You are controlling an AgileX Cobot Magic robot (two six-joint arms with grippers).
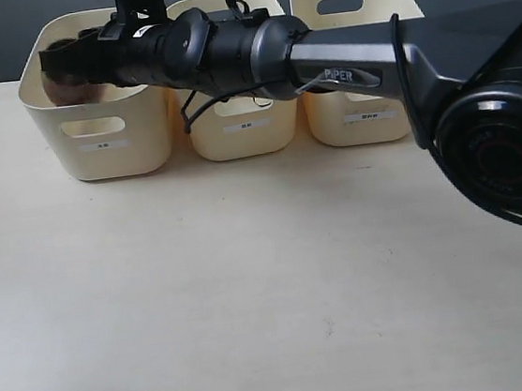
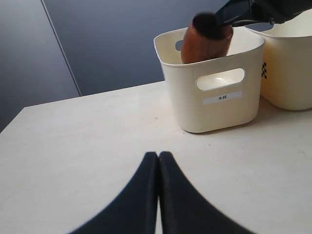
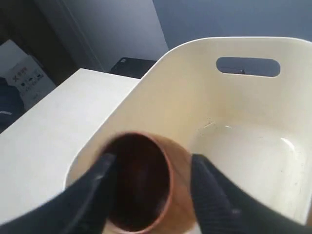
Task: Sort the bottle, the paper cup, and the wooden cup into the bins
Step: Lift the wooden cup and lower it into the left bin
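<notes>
**Wooden cup released over the left bin by the right gripper**

Table (image 1: 253,291): a pale cream surface spans the exterior view. Its near area carries no loose items.

Right arm (image 1: 350,63): a dark arm marked "PIPER" reaches from the right side of the exterior view across the middle, passing above the bins toward the left one.

Bins: three cream-yellow plastic tubs stand in a row along the far edge of the table, each with an oval handle cut-out and a small white front label. The left bin (image 1: 102,129) sits slightly forward of the middle bin (image 1: 239,127) and the right bin (image 1: 355,114). Adjacent bins stand just beside each other.

Wooden cup (image 2: 204,44): a rounded brown cup, tilted, located at the rim of the left bin and partly inside its opening. The right wrist view shows its dark open mouth facing the camera, with the bin's pale interior behind it.

Right gripper (image 3: 151,190): its two black fingers (image 3: 97,195) are opening on opposite sides of the wooden cup, releasing it.

Left gripper (image 2: 158,161): it hangs over bare table, well apart from the bins. Its two black fingertips are pressed together with nothing between them.
</notes>
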